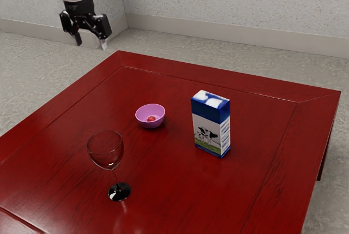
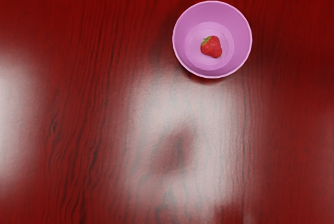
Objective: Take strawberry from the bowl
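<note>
High up at the exterior view's upper left hangs my black gripper [image 1: 91, 43], its two fingers apart and nothing between them. It is well above and away from the pink bowl [image 1: 150, 113], which stands upright on the red table. Inside that bowl lies the small red strawberry [image 1: 151, 118]. The wrist view looks down into the bowl [image 2: 237, 38], where the strawberry [image 2: 211, 47] rests on the bottom with its green leaves showing.
A wine glass [image 1: 106, 151] stands nearer the exterior camera than the bowl. A blue and white milk carton [image 1: 210, 124] is upright toward the exterior view's right. The red table [image 1: 163, 190] carries them all.
</note>
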